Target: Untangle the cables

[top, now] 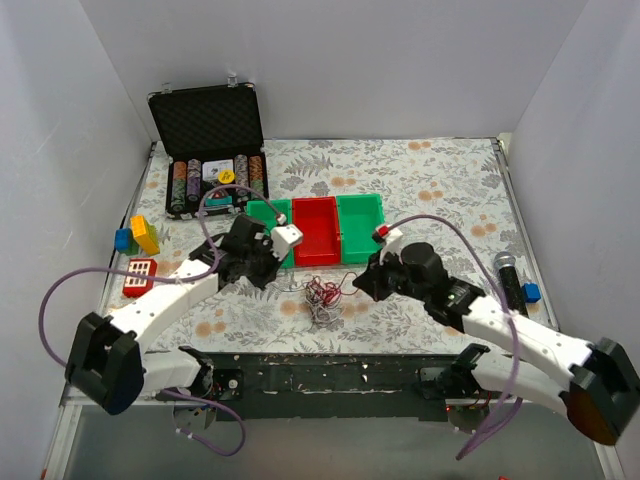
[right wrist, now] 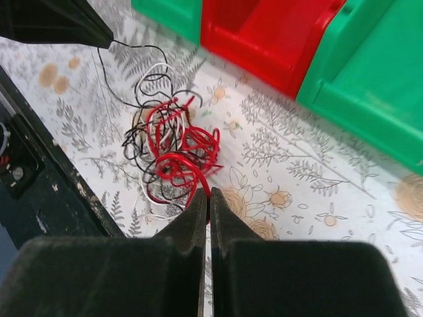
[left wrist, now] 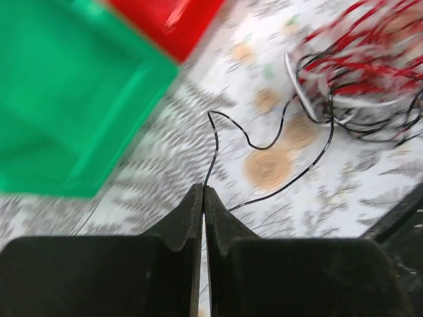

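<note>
A small tangle of red, white and black cables [top: 323,296] lies on the flowered cloth between my two grippers. My left gripper [left wrist: 203,189] is shut on a black wire [left wrist: 264,142] that loops back to the tangle [left wrist: 360,66]. My right gripper [right wrist: 209,192] is shut on a red wire [right wrist: 185,162] that runs back to the tangle [right wrist: 168,148]. In the top view the left gripper [top: 268,270] is left of the tangle and the right gripper [top: 367,282] is right of it. The left fingertip [right wrist: 99,36] shows in the right wrist view, holding the black wire.
Green and red bins [top: 318,228] stand just behind the tangle. An open black case of poker chips [top: 210,150] is at the back left. Coloured blocks [top: 138,236] and a red keypad toy [top: 139,277] lie at the left. A black microphone [top: 508,280] lies at the right.
</note>
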You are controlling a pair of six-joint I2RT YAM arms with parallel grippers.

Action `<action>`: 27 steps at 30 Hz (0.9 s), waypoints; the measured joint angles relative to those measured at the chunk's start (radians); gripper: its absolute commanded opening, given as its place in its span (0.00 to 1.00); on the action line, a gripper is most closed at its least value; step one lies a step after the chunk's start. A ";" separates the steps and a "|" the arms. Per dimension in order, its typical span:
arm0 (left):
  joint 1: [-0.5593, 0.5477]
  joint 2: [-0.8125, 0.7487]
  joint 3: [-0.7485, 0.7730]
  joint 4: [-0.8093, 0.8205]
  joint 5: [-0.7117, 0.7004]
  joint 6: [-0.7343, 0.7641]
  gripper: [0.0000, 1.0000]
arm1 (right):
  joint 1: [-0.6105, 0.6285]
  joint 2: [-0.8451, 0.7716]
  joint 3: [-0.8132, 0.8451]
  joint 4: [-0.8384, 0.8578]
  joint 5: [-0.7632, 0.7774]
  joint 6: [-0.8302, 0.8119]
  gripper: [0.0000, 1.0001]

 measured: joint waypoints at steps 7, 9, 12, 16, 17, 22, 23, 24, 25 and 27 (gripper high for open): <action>0.182 -0.210 -0.093 -0.120 -0.066 0.140 0.00 | 0.000 -0.262 0.025 -0.150 0.109 -0.025 0.01; 0.193 -0.277 -0.123 -0.156 -0.081 0.172 0.00 | 0.000 -0.287 0.055 -0.193 0.130 -0.027 0.01; 0.202 -0.393 -0.177 -0.208 -0.117 0.226 0.00 | 0.000 -0.319 0.100 -0.231 0.146 -0.034 0.01; 0.207 -0.517 -0.247 -0.264 -0.188 0.290 0.00 | 0.000 -0.359 0.167 -0.269 0.160 -0.051 0.01; 0.207 -0.536 -0.261 -0.271 -0.205 0.302 0.00 | 0.000 -0.365 0.186 -0.283 0.170 -0.056 0.01; 0.209 -0.584 -0.325 -0.278 -0.290 0.344 0.01 | 0.000 -0.404 0.228 -0.337 0.229 -0.094 0.01; 0.210 -0.586 -0.331 -0.283 -0.298 0.347 0.04 | 0.000 -0.411 0.228 -0.345 0.229 -0.100 0.01; 0.211 -0.586 -0.332 -0.287 -0.300 0.349 0.05 | 0.000 -0.415 0.228 -0.351 0.223 -0.101 0.01; 0.211 -0.586 -0.330 -0.287 -0.299 0.350 0.05 | 0.000 -0.414 0.228 -0.355 0.207 -0.101 0.01; 0.211 -0.575 -0.309 -0.298 -0.294 0.348 0.10 | 0.000 -0.404 0.228 -0.355 0.161 -0.098 0.01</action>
